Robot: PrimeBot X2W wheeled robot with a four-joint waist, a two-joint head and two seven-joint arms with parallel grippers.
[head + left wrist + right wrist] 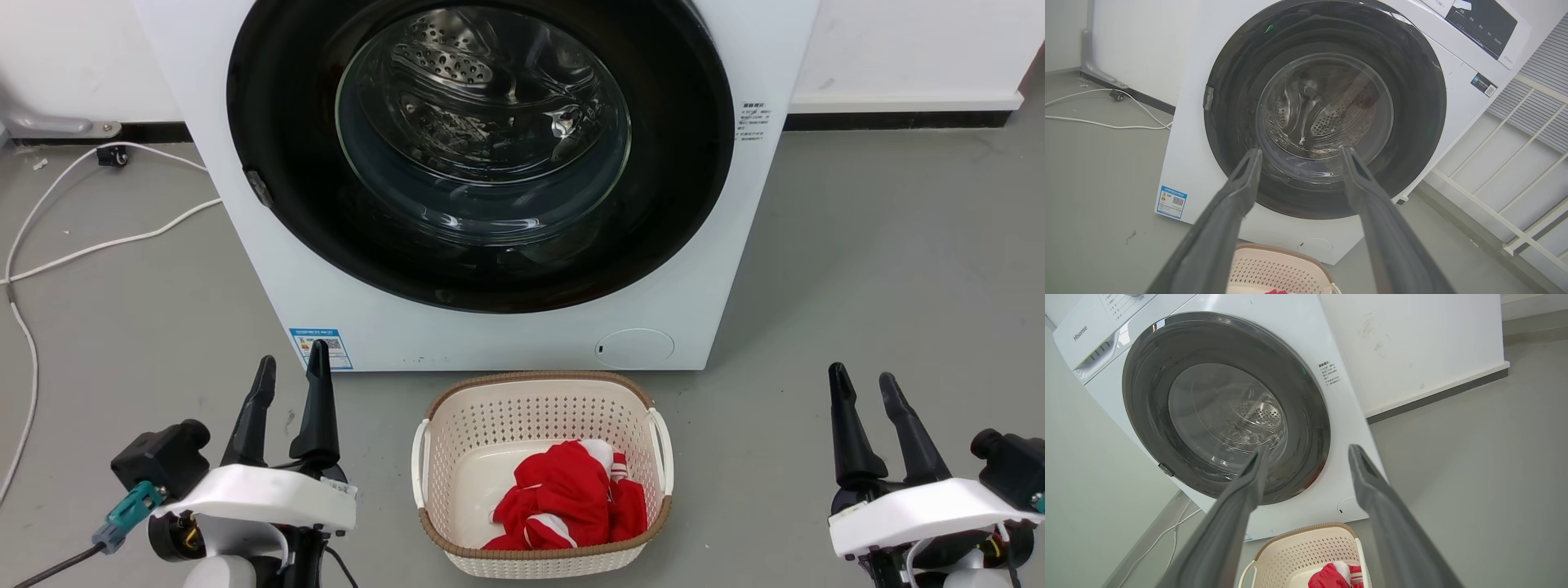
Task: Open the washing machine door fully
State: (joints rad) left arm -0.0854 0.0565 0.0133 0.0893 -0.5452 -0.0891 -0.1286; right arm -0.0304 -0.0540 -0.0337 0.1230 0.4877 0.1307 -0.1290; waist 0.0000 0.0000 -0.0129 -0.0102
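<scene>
The washing machine (718, 269) (1188, 163) (1347, 428) stands straight ahead, a big white box. Its door (286, 204) (1412, 122) (1147, 416), a glossy black disc with a clear glass bowl, lies flush against the front, shut. A small grey latch tab (260, 188) (1208, 98) (1166, 470) sits on the door's left rim. My left gripper (291, 371) (1300, 154) is open at the lower left, short of the machine. At the lower right my right gripper (864, 382) (1308, 452) is open too, holding nothing.
A cream perforated basket (457, 425) (1274, 269) (1298, 551) with a red cloth (571, 498) stands on the floor just before the machine, between my arms. White cables (98, 245) trail over the grey floor at the left. A white railing (1515, 171) runs to the machine's right.
</scene>
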